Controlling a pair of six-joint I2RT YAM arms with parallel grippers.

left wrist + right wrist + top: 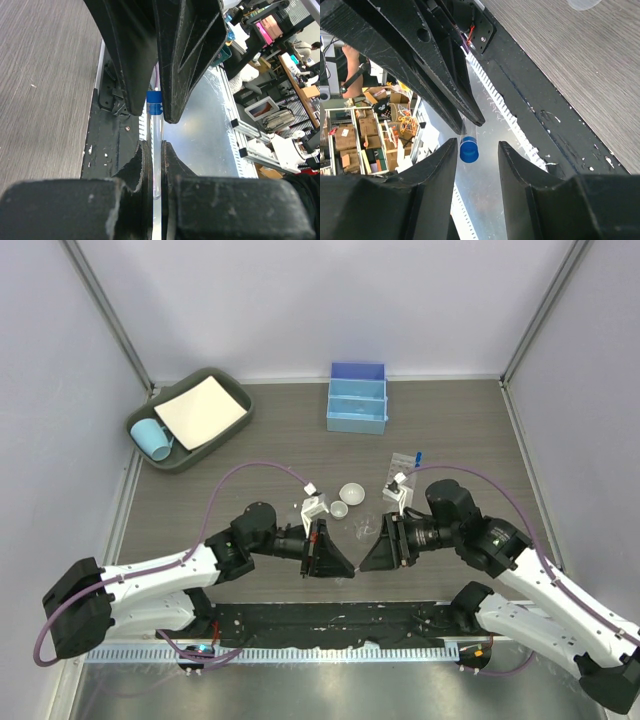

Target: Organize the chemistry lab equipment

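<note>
A clear tube [156,150] with a blue cap [469,149] is held level in the air above the table's near edge, and my left gripper [156,146] is shut on its glass body. My right gripper [477,145] faces it, open, with one finger on each side of the cap; the cap lies close to the left finger with a gap on the right. In the top view the left gripper [343,568] and right gripper [366,562] meet tip to tip. Behind them stand two round whitish dishes [351,492], a clear rack [315,508] and small clear labware [397,487].
A light-blue divided box [357,397] stands at the back centre. A grey tray [190,450] at the back left holds a light-blue cup [152,438] and a white sheet. A clear bag [406,460] lies right of centre. A black rail [330,618] runs along the near edge.
</note>
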